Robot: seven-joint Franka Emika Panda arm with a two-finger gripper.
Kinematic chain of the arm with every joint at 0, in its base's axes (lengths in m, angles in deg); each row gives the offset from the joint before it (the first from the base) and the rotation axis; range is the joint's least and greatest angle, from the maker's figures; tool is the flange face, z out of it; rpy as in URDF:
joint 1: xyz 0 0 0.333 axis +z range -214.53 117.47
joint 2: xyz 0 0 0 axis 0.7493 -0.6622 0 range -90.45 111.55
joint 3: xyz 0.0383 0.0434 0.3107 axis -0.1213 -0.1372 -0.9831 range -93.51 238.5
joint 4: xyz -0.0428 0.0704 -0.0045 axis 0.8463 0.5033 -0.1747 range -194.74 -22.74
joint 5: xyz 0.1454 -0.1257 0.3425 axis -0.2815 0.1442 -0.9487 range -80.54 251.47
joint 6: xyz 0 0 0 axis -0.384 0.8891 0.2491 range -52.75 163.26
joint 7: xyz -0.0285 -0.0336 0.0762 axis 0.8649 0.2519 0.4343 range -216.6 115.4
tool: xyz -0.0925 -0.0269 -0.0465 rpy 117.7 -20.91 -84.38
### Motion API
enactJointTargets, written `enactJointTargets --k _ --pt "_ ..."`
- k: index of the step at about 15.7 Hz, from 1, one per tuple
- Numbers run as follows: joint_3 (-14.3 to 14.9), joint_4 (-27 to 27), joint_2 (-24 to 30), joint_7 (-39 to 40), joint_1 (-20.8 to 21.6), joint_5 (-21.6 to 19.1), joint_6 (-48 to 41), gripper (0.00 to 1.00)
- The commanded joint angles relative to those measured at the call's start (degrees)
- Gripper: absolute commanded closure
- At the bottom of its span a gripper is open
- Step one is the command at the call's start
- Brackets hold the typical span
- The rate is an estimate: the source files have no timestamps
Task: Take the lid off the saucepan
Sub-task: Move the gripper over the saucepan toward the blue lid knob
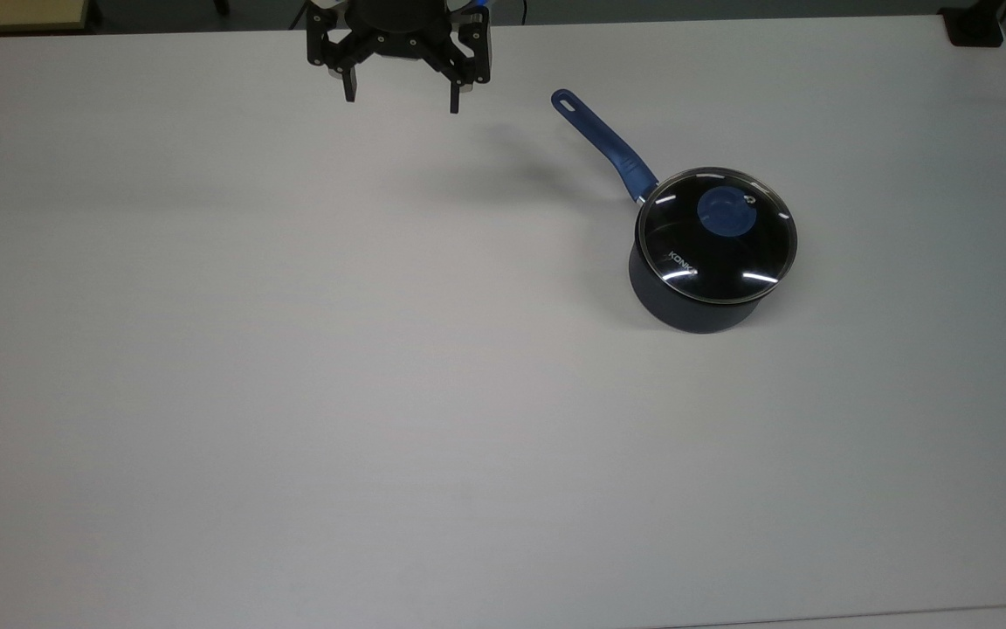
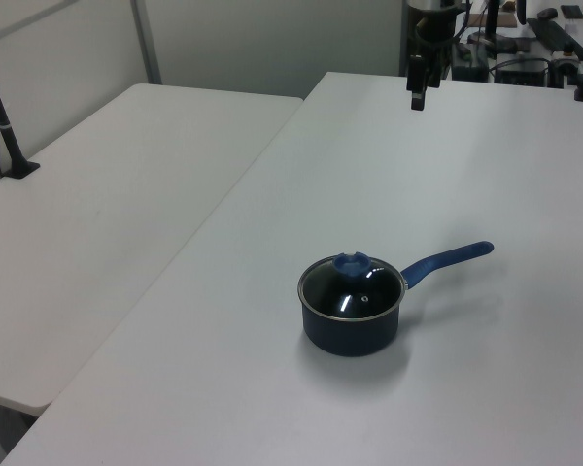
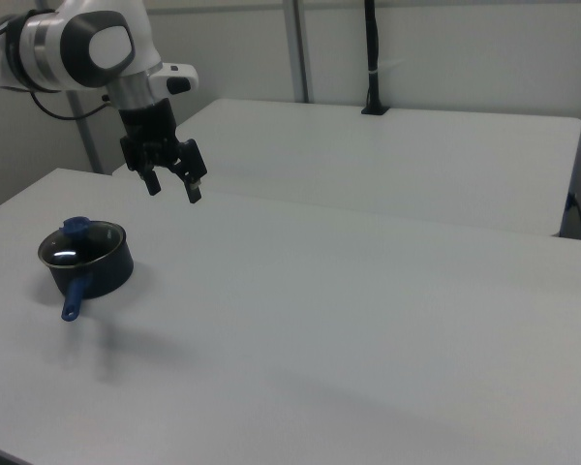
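The dark saucepan stands on the white table, right of centre in the top view. Its long blue handle points toward the top view's upper left. The clear glass lid rests on the saucepan, with its blue knob on top. My gripper hangs open and empty above the table at the top view's upper edge, well to the left of the saucepan.
The white table spreads wide around the saucepan. A second white table adjoins it. A black post on a clamp base stands at that table's far edge. Cables and gear lie behind the arm.
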Motion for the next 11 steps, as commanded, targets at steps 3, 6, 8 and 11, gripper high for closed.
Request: enactJointTargets --k 3,6,8,11 --pt "0.22 0.02 0.44 -0.29 0.17 -1.01 -0.94 0.0" --pt "0.13 0.02 0.18 -0.29 0.35 -1.01 -0.76 0.0" --pt "-0.13 0.02 0.09 -0.29 0.61 -1.01 -0.76 0.0" --pt "-0.48 0.02 -0.26 -0.29 0.96 -1.1 -0.5 0.0"
